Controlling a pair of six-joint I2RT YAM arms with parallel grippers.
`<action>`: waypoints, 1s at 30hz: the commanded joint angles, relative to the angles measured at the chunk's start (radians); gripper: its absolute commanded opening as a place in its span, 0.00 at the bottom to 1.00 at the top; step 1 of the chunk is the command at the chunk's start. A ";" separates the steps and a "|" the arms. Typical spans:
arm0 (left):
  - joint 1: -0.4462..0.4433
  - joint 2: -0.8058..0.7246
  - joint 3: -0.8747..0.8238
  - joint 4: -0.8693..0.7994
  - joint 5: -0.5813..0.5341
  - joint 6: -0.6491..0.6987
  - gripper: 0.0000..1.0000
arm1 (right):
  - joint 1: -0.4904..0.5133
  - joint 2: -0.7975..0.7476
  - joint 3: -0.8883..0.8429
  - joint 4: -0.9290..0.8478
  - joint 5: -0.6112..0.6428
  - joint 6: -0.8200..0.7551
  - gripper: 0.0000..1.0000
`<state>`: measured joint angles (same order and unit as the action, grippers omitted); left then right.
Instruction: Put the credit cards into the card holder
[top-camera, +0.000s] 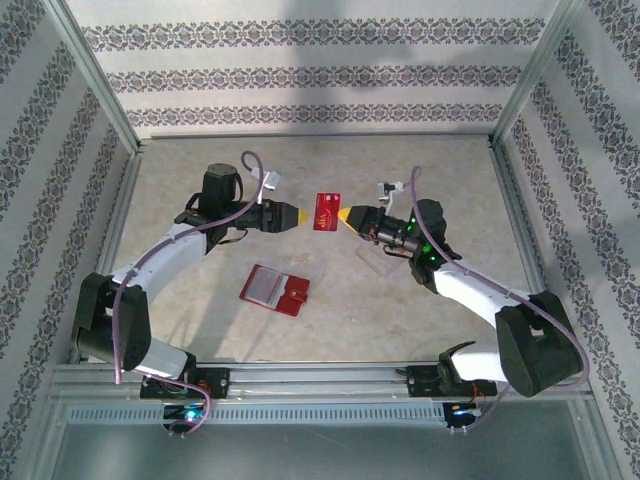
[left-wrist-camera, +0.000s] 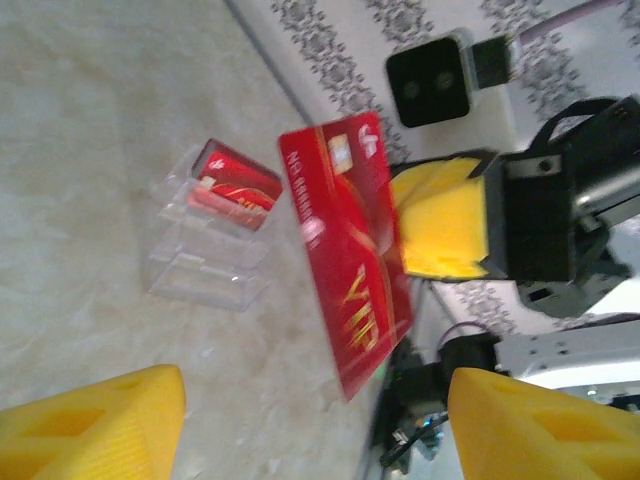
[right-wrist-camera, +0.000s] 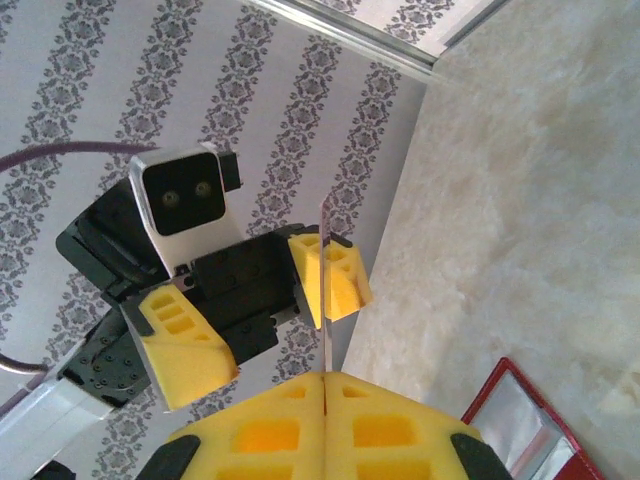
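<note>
Above the middle of the table (top-camera: 420, 330), the right gripper (top-camera: 343, 216) is clamped on one long edge of a credit card (top-camera: 327, 211). The right wrist view shows its yellow pads pressed together with the card's thin edge between them. The card is off the surface. In the left wrist view its red face bears gold "VIP" lettering.

The left gripper (top-camera: 298, 214) faces the card's free edge from the opposite side. Its jaws stand apart: its fingers (left-wrist-camera: 90, 430) sit at the two lower corners of its own wrist view with a wide gap between them. From overhead a narrow gap separates its tip from the card. Whether a pad touches the card edge cannot be told from the right wrist view.

The card holder (top-camera: 275, 290) lies opened flat on the table, nearer the arm bases and left of centre, with a greyish inner sleeve facing up. It is well apart from the held card.

A clear plastic tray (left-wrist-camera: 205, 260) sits on the table beyond the card. Further red cards (left-wrist-camera: 235, 185) lie tilted in it; their count cannot be told.
</note>
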<state>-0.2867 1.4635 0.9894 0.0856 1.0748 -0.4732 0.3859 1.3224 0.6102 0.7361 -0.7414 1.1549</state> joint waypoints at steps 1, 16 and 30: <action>0.011 0.012 -0.033 0.223 0.070 -0.140 0.70 | 0.031 0.033 0.034 0.090 0.006 0.022 0.00; 0.004 0.011 -0.042 0.195 0.056 -0.116 0.24 | 0.079 0.113 0.088 0.139 -0.010 0.033 0.00; 0.004 0.020 -0.077 0.299 0.079 -0.180 0.00 | 0.064 0.148 0.069 0.175 -0.056 0.006 0.31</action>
<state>-0.2867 1.4773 0.9211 0.3107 1.1263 -0.6342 0.4538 1.4525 0.6731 0.8650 -0.7620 1.1793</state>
